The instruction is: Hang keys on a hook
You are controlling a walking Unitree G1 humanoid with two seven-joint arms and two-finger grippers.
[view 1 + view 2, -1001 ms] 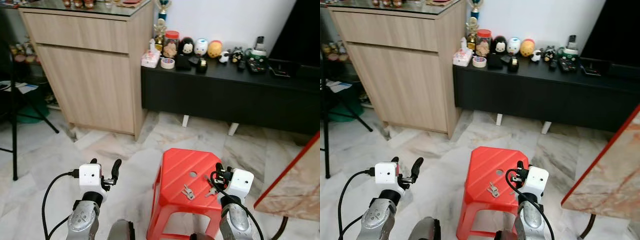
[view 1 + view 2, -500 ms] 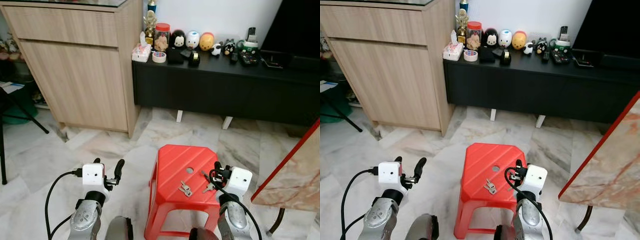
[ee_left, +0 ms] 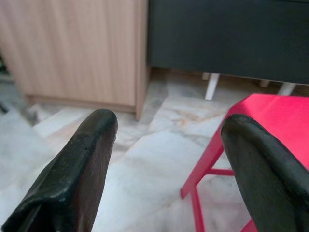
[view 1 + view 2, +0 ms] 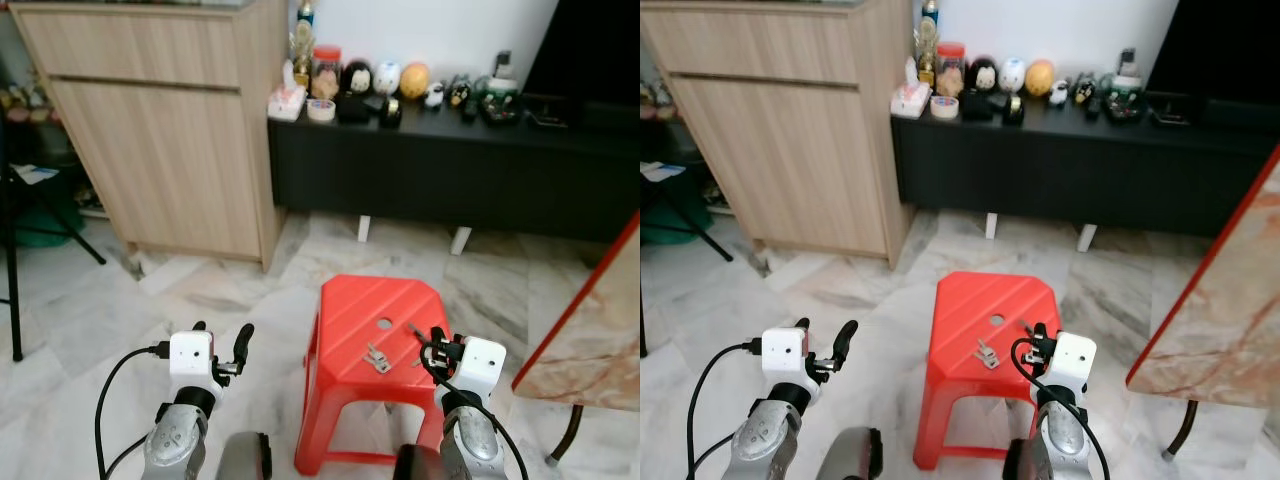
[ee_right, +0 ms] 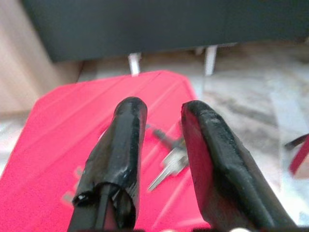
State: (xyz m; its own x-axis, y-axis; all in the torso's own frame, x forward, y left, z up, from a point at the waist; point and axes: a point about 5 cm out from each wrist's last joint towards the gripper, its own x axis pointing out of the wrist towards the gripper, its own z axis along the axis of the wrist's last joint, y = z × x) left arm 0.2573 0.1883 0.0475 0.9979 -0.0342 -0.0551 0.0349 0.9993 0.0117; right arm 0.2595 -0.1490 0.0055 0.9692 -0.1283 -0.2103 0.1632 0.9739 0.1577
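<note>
Your right gripper (image 5: 161,121) is hovering over the red plastic stool (image 4: 350,320), its fingers slightly apart and gripping nothing. The bunch of silver metal keys (image 5: 169,162) is lying on the stool top just beyond them. Your left gripper (image 3: 166,140) is waiting wide open above the marble floor (image 4: 250,290).

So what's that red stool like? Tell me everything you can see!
The bright red plastic stool stands upright on the pale marble floor, in front of the long black cabinet. Its square seat has slanted ridges and a small round hole in the middle. The legs spread outward, joined by a low bar. Silver keys lie on the seat, and the right tool hovers just above them.
</note>
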